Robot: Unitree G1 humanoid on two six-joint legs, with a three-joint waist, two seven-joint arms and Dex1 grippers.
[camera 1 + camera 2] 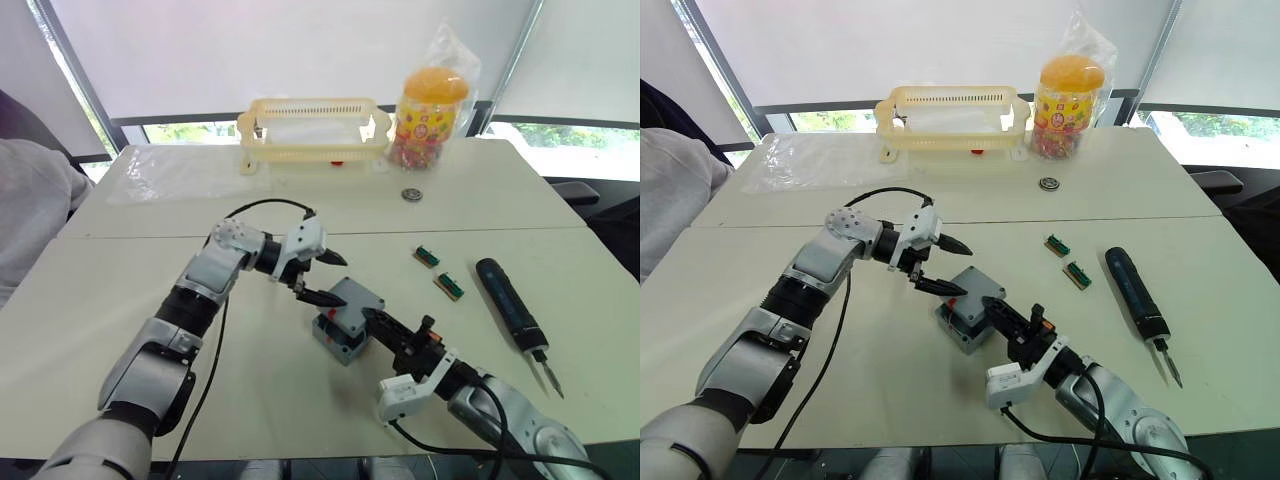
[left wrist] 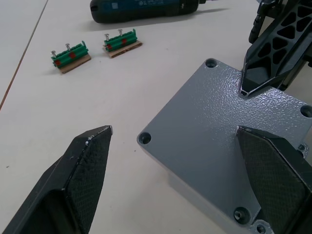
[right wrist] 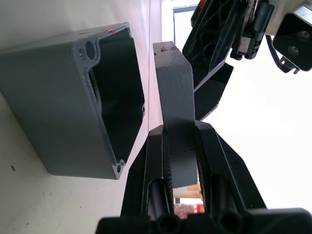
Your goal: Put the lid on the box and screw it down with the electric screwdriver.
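Observation:
The grey lid (image 1: 356,297) hangs just over the open grey box (image 1: 338,338) at the table's middle. In the right wrist view the lid (image 3: 174,92) shows edge-on, a gap apart from the box (image 3: 73,107). My right gripper (image 1: 372,316) is shut on the lid's near-right edge. My left gripper (image 1: 326,277) stands open at the lid's left side; in its wrist view its fingers (image 2: 87,165) straddle the lid's (image 2: 214,141) left corner. The dark electric screwdriver (image 1: 510,305) lies on the table to the right, untouched.
Two small green blocks with screws in them lie between the box and the screwdriver. At the back stand a pale yellow basket (image 1: 315,128) and a candy jar (image 1: 430,105), with a small round part (image 1: 411,194) in front. A person's sleeve (image 1: 30,210) is at far left.

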